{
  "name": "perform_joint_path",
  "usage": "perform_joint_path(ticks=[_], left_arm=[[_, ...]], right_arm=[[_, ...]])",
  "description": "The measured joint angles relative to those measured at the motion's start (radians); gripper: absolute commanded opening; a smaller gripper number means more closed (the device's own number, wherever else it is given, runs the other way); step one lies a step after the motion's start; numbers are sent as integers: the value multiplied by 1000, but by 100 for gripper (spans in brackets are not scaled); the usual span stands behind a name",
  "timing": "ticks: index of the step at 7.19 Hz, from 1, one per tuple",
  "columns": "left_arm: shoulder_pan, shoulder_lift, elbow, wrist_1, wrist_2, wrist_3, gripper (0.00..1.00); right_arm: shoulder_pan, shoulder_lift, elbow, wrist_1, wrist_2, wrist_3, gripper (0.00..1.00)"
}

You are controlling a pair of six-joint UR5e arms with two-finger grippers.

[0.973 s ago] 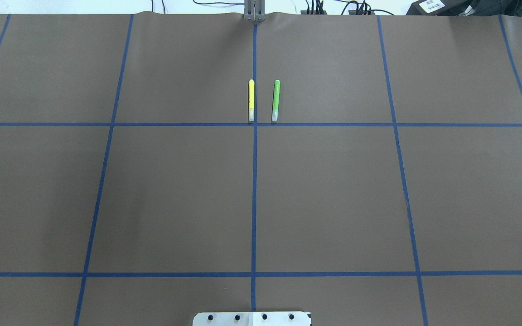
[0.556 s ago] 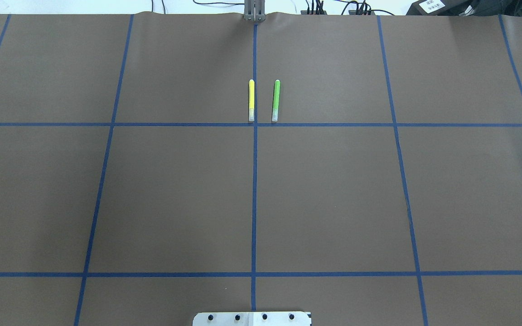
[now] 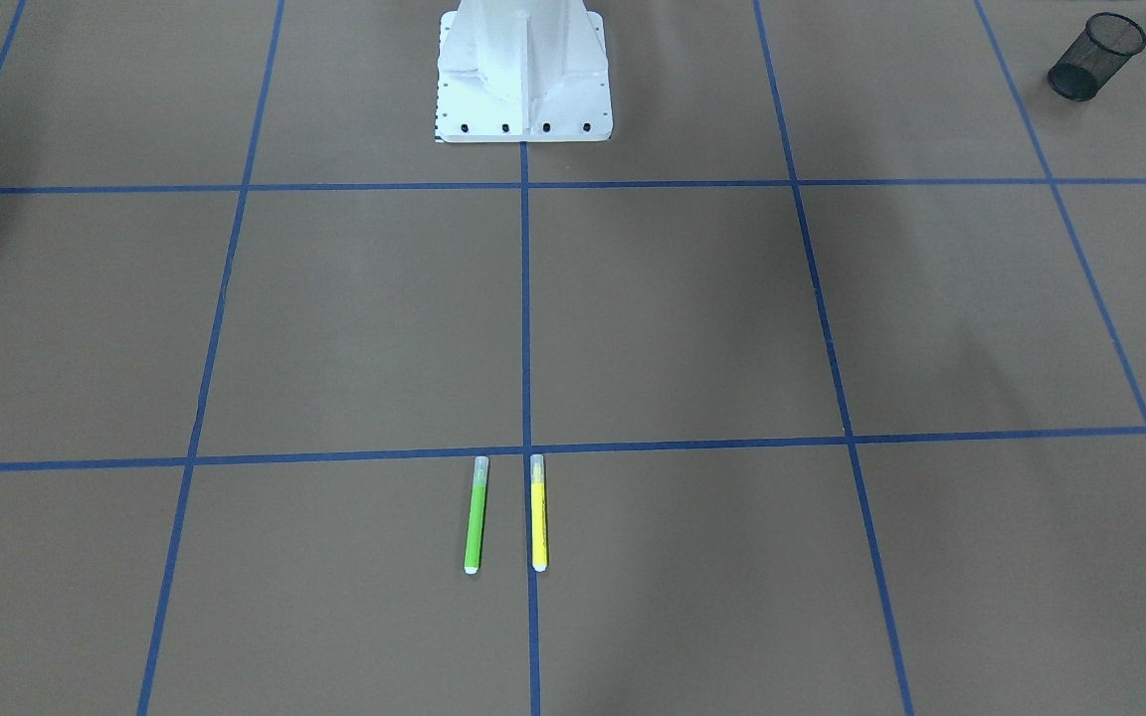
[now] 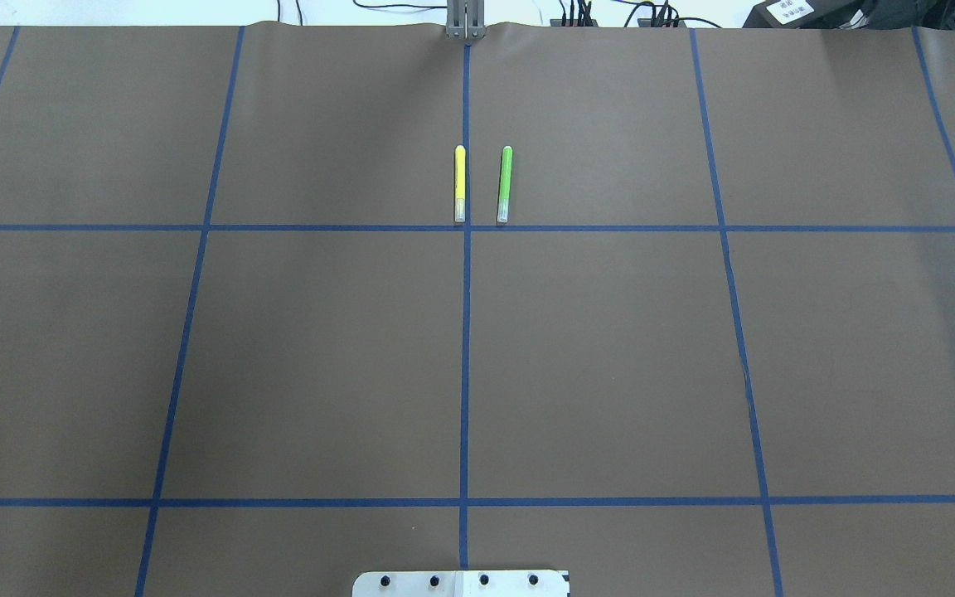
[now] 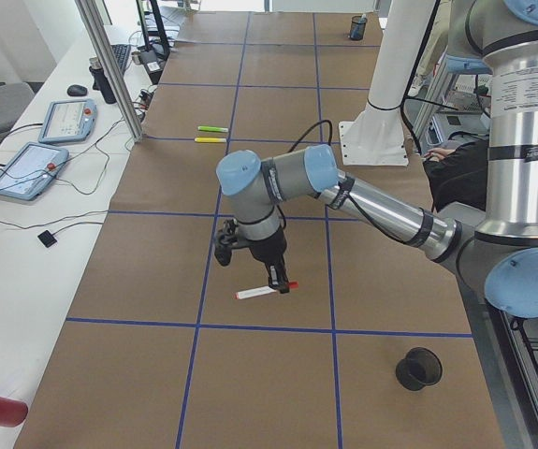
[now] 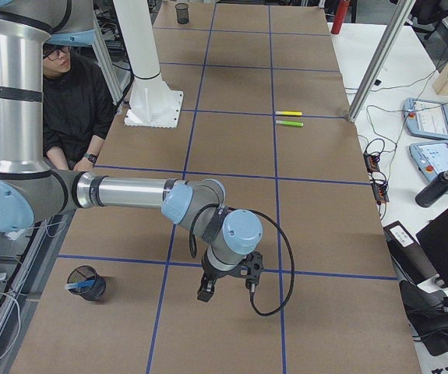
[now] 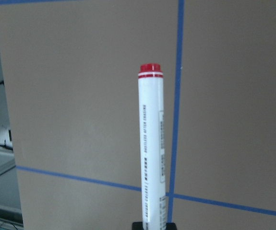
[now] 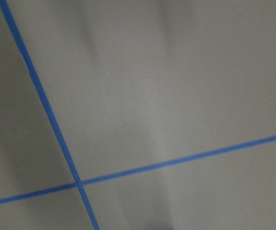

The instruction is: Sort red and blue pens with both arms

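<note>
The red pen [image 7: 150, 143], white-barrelled with a red end, points away from the camera in the left wrist view, its near end clamped in my left gripper [image 7: 153, 225]. In the exterior left view that left gripper [image 5: 276, 283] holds the red pen [image 5: 254, 293] roughly level, high over the brown table. The blue pen [image 6: 75, 287] shows as a slim blue shape inside a black mesh cup [image 6: 86, 282]. My right gripper [image 6: 227, 294] hangs well above the table to the right of that cup. It is open. The right wrist view shows only paper and tape.
A yellow marker [image 4: 459, 184] and a green marker [image 4: 504, 184] lie side by side near the far edge. Another black cup [image 5: 418, 369] stands near the left arm. The white pedestal [image 3: 523, 70] rises mid-table. A seated person [image 6: 64, 93] is beside it.
</note>
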Motion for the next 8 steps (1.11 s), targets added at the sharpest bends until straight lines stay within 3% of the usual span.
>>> perform_joint_path(ticks=[2, 4, 6, 8], left_arm=[[-61, 174, 7, 2, -6, 32, 0], [-141, 295, 90, 4, -8, 138, 0], [-236, 332, 240, 54, -9, 184, 0], [-304, 333, 276, 240, -9, 282, 0]], right_arm=[[-39, 2, 3, 189, 27, 118, 100], [-55, 8, 8, 254, 93, 149, 100], [-63, 5, 34, 261, 129, 153, 100], [-65, -3, 60, 262, 134, 154, 100]])
